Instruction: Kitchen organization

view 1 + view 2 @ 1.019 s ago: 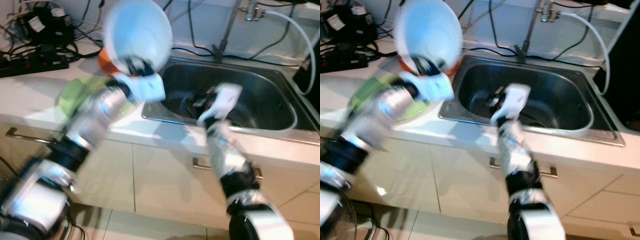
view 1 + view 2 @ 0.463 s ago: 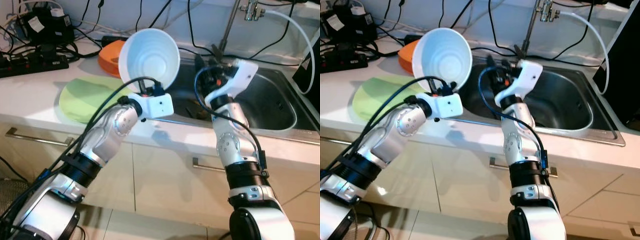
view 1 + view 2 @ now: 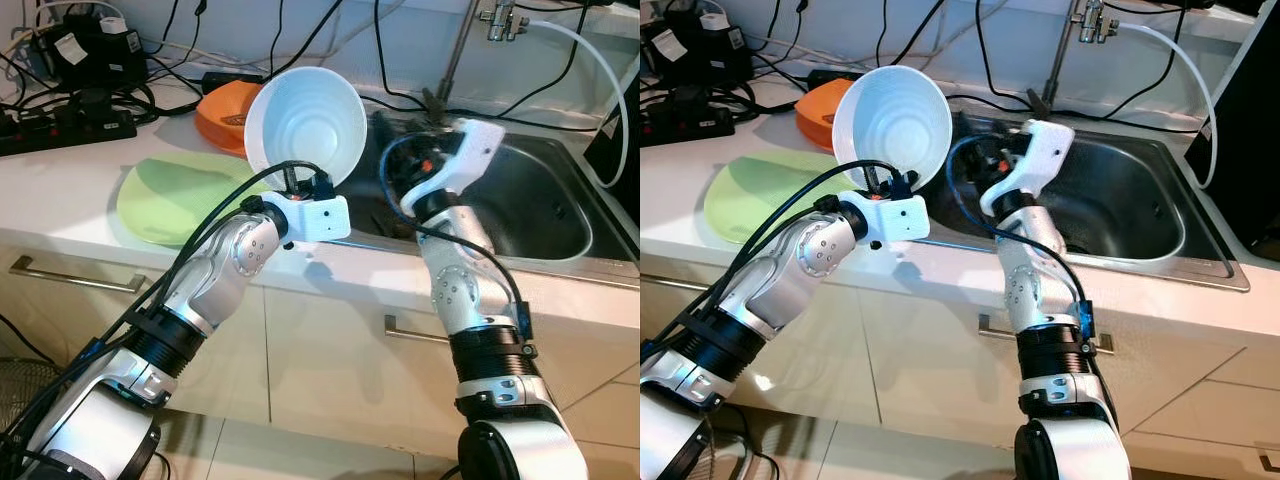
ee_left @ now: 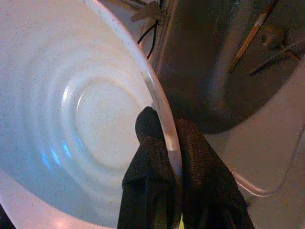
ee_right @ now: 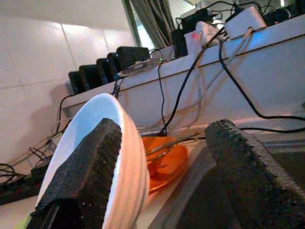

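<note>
The left gripper (image 4: 164, 157) grasps the rim of the white bowl (image 3: 305, 125), lifted above the counter edge (image 3: 90, 235) beside the sink (image 3: 540, 215). The right gripper (image 5: 167, 167) is spread wide near it, holding nothing. The bowl is not yet put down, so I judge most work remains

Desk (image 3: 70, 205): pale surface running across the upper half of the frame, above cream cabinet fronts (image 3: 330, 360) with metal bar handles.

Steel sink (image 3: 545, 215): set into the desk, upper right.

Green plate (image 3: 165, 200): lying flat on the desk, left of centre.

Orange dish (image 3: 222, 112): just behind the green plate, near the sink's left rim.

Black power strip (image 3: 65, 128): upper left, amid tangled black cables (image 3: 150, 60) along the back wall.
</note>
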Tool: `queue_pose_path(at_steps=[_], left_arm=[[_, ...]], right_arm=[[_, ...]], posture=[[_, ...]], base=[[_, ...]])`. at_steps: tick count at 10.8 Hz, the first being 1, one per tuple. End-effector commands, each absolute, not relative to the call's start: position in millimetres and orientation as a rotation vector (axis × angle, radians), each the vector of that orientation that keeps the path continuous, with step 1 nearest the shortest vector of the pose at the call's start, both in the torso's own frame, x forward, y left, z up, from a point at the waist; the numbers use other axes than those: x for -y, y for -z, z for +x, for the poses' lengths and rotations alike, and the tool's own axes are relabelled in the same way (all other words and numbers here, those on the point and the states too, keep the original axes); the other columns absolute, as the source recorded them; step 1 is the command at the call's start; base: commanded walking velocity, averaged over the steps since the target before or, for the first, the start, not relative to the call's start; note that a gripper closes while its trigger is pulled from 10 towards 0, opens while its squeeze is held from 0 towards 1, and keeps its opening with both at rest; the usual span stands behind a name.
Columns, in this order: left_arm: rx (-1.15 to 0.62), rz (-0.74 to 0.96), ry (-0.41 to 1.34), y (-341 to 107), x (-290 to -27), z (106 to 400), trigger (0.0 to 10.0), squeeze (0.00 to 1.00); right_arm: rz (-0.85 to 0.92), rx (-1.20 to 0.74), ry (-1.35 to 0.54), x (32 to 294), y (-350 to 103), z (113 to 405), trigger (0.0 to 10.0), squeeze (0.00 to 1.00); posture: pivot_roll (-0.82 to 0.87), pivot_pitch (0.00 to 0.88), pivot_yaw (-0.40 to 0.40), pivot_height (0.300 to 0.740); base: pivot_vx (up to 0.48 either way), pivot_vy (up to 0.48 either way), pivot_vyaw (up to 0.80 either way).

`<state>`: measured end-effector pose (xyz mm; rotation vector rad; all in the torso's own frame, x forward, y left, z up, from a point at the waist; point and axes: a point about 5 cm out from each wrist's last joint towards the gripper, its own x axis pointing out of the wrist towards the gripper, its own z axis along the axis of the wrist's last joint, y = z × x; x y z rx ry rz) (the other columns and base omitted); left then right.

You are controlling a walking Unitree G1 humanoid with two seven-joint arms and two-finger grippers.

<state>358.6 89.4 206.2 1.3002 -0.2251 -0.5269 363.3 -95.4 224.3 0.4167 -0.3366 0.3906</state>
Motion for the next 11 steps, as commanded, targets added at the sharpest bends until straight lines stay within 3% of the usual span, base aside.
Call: queue_pose_path(at_steps=[1,11], left_arm=[[0.265,1.320,0.551,-211.0,-82.9,355.6,10.0,0.00],[0.304,1.479,0.598,-207.8,-89.9,349.2,10.0,0.00]], right_arm=[[0.416,0.346,-0.412,94.7,-228.1,361.1,10.0,0.00],[0.375,0.293,-0.458,87.0,-221.6,362.3,10.0,0.00]], posture=[[0.24,0.004,-0.055,0.740],[0.25,0.004,-0.063,0.740]], base=[[0.000,0.000,0.00],[0.000,0.000,0.00]])
